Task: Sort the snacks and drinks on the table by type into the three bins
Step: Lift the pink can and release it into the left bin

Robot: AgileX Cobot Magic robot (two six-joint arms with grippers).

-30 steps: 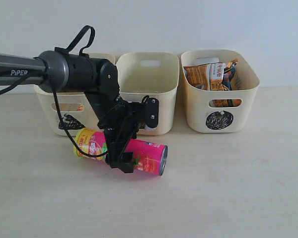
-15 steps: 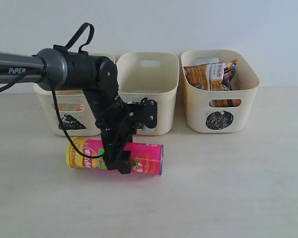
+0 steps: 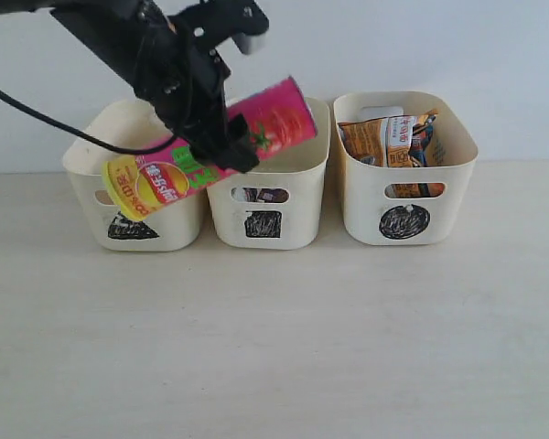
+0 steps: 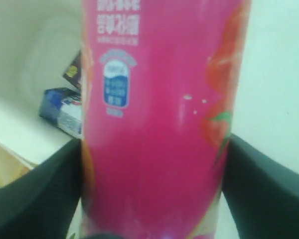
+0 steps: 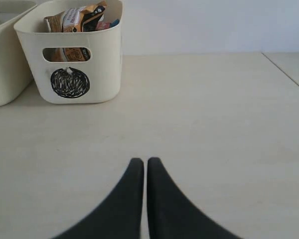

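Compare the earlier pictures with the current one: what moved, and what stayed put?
The left end effector, open around the pink chip tube earlier, closed on it and raised it from the table to the bins' rim height, tilted with its yellow end lower. The three bins and the bags in the circle bin stayed put.

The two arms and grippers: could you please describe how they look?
The left arm is matte black with chunky, angular links, and a thin black cable runs off it. No marking is readable on it. The left gripper has broad, dark, smooth fingers. The right gripper has two black, curved fingers tapering to rounded tips.
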